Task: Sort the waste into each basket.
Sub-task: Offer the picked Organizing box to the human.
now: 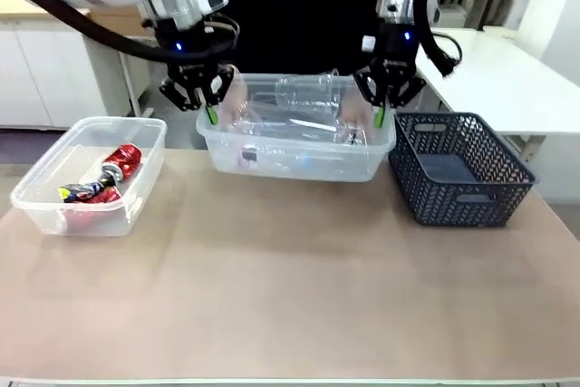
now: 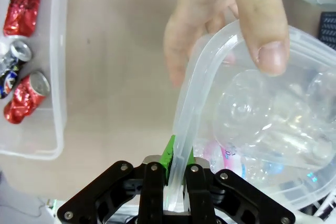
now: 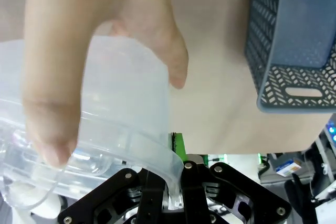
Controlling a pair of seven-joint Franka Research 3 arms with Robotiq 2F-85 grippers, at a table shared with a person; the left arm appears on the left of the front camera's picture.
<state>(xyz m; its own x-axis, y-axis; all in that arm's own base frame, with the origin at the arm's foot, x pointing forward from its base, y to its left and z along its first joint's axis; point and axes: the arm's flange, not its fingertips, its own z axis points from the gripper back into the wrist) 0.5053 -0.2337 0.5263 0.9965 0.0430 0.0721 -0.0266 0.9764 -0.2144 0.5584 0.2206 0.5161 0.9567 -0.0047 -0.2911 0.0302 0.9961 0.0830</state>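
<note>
A clear tub (image 1: 294,147) holding clear plastic bottles (image 1: 308,97) is held up over the table's far middle. My left gripper (image 1: 210,113) is shut on its left rim (image 2: 184,135), and my right gripper (image 1: 379,117) is shut on its right rim (image 3: 157,161). A person's hands (image 2: 226,19) (image 3: 79,51) also grasp both ends of that tub. A second clear tub (image 1: 86,178) at the left holds crushed red cans (image 1: 113,169) (image 2: 21,9).
A dark grey-blue lattice basket (image 1: 458,169) stands right of the middle tub, close to my right gripper. The near half of the tan table (image 1: 290,287) is bare.
</note>
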